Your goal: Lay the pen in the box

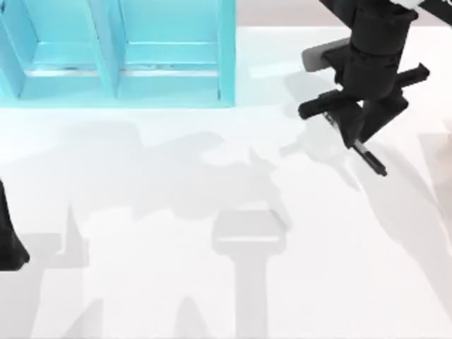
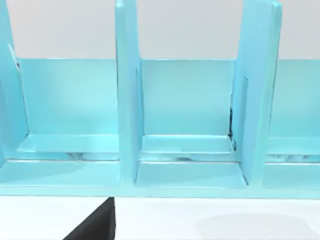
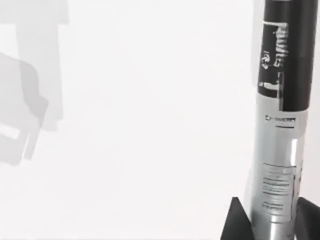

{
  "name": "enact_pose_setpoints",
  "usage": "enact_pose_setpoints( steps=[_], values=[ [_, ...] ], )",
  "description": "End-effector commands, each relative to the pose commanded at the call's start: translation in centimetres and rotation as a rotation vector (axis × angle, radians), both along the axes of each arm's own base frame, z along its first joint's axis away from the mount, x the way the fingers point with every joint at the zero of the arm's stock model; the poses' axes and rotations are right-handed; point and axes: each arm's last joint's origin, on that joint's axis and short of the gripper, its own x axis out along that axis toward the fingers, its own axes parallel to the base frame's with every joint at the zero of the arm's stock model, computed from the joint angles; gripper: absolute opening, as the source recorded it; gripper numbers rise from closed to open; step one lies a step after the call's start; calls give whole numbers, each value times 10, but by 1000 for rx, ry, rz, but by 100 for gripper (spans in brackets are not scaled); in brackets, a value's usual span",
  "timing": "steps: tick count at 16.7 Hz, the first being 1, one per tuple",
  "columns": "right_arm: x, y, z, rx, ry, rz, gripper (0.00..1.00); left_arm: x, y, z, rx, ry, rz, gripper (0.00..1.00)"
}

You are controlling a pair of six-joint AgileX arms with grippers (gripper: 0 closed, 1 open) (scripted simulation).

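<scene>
Right gripper (image 1: 361, 135): at the counter's far right, raised above the surface, well right of the box. Pinches the pen (image 1: 372, 159) between dark fingers (image 3: 235, 220); pen gripped at its silvery-grey band, black end projecting below and slightly rightward from the gripper in the top view. Shadow of arm and pen cast on the counter just beside.

Pen, close-up in right wrist view (image 3: 280, 150): slim barrel, silver-grey printed middle section, black upper section with pale lettering; fingers on both sides of its lower end. White counter (image 3: 140, 125) behind it, not touching.

Box (image 1: 127, 63): light blue, open-topped, at the far left-to-centre edge of the counter, split by upright dividers into compartments. In left wrist view (image 2: 190, 130): three compartments side by side, pale blue floors and walls, tall partitions between.

Left arm (image 1: 8, 240): parked at the counter's left edge, near side, well apart from the box and the pen. State of left gripper: cannot tell. Small dark wedge (image 2: 97, 225) at the lower edge of left wrist view, in front of the box.

Counter (image 1: 212, 296): white, bearing grey shadows.
</scene>
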Motion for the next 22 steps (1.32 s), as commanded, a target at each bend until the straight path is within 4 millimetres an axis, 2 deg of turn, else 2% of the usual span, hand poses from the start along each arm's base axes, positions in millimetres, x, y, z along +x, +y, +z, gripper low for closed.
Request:
enact_pose_setpoints(
  steps=[3,5,9,12,14,16,22],
  values=[
    [15,-87,4,-66,-3,-456,0,0,0,0,0,0,0,100],
    [15,-146,7,-110,-5,-763,0,0,0,0,0,0,0,100],
    [-5,-249,13,-184,-13,-1333,0,0,0,0,0,0,0,100],
    [-29,-306,19,-221,-22,-1678,0,0,0,0,0,0,0,100],
    [-43,-331,22,-233,-29,-1847,0,0,0,0,0,0,0,100],
    [-53,-347,25,-238,-34,-1953,0,0,0,0,0,0,0,100],
    [-55,-351,25,-239,-34,-1983,0,0,0,0,0,0,0,100]
  ],
)
